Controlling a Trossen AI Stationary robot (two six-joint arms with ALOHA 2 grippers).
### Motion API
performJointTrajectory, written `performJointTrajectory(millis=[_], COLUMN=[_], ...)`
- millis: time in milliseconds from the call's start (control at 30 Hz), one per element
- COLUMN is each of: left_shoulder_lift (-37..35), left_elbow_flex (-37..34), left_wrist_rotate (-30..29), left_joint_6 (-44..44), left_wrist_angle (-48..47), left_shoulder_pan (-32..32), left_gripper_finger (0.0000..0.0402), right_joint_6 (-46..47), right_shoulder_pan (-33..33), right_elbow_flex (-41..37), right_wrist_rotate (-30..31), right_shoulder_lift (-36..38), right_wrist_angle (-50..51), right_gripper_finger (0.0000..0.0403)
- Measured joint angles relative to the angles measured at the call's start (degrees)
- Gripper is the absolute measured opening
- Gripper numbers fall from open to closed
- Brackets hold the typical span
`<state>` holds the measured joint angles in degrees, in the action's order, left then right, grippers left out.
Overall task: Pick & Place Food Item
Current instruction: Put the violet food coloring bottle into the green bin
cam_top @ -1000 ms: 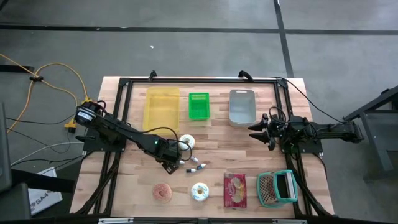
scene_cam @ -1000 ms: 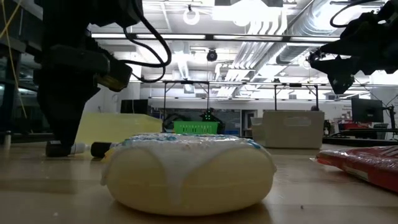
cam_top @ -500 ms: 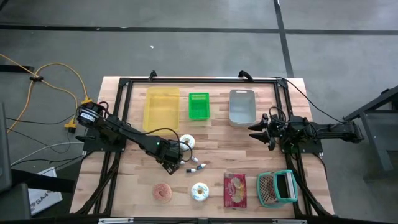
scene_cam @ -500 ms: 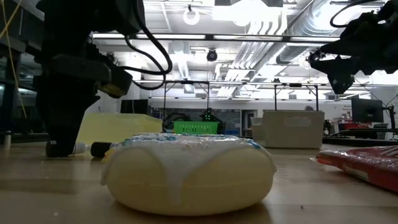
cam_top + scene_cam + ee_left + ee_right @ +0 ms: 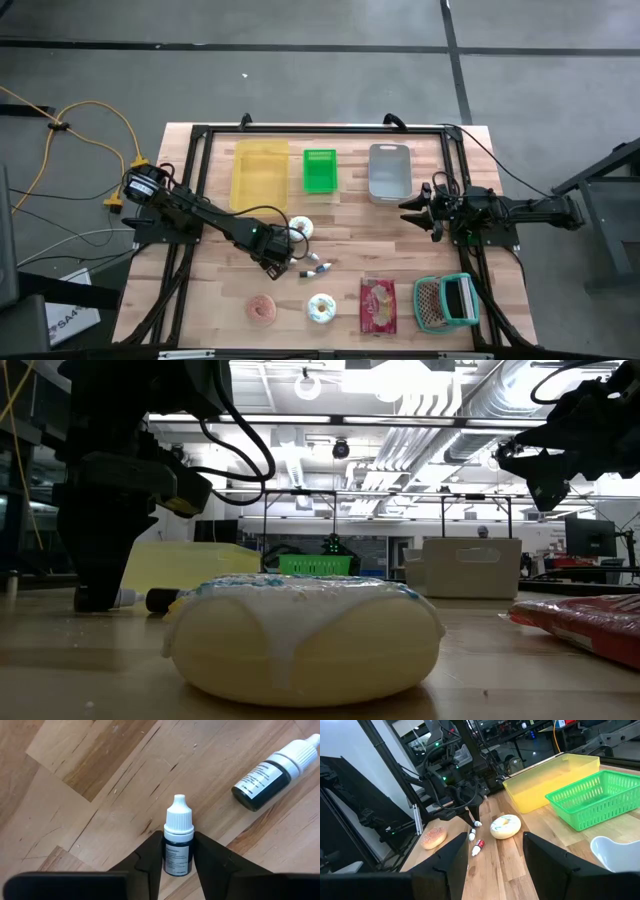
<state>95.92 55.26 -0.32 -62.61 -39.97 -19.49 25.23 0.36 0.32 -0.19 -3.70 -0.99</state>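
A white-iced donut (image 5: 303,636) fills the foreground of the wooden table (image 5: 90,675). Behind it stand a yellow bin (image 5: 180,567), a green basket (image 5: 316,565) and a grey tub (image 5: 468,567). A red packet (image 5: 590,620) lies to the donut's right.

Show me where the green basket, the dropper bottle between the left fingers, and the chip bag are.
green basket (image 5: 319,170), high view, its mesh floor.
dropper bottle (image 5: 177,854), left wrist view, its labelled body.
chip bag (image 5: 377,305), high view, middle of the red pack.
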Motion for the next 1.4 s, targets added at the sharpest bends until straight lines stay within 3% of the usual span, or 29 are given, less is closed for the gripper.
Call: performJointTrajectory(millis=[467, 800, 1033, 1400], left_shoulder_lift=[-0.2, -5.2, -10.4, -12.9], left_elbow_flex=[-0.1, -0.1, -0.1, -0.1], left_wrist_rotate=[0.0, -0.9, -4.5, -6.0], left_joint_6=[0.4, 5.4, 10.7, 25.6], left_wrist_angle=[0.5, 1.5, 2.3, 11.9], left_shoulder_pan=[0.3, 3.0, 4.3, 8.8], left_gripper_finger=[0.0083, 0.0082, 0.0082, 0.0082], right_joint_6=[0.0, 0.0, 0.0, 0.0], right_shoulder_pan=[0.0, 0.0, 0.0, 0.0], right_elbow_flex=[0.0, 0.0, 0.0, 0.0], right_wrist_rotate=[0.0, 0.0, 0.0, 0.0], right_shoulder_lift=[0.0, 0.0, 0.0, 0.0], right_wrist_angle=[0.0, 0.0, 0.0, 0.0], right_gripper_finger=[0.0175, 0.0175, 0.0175, 0.0175])
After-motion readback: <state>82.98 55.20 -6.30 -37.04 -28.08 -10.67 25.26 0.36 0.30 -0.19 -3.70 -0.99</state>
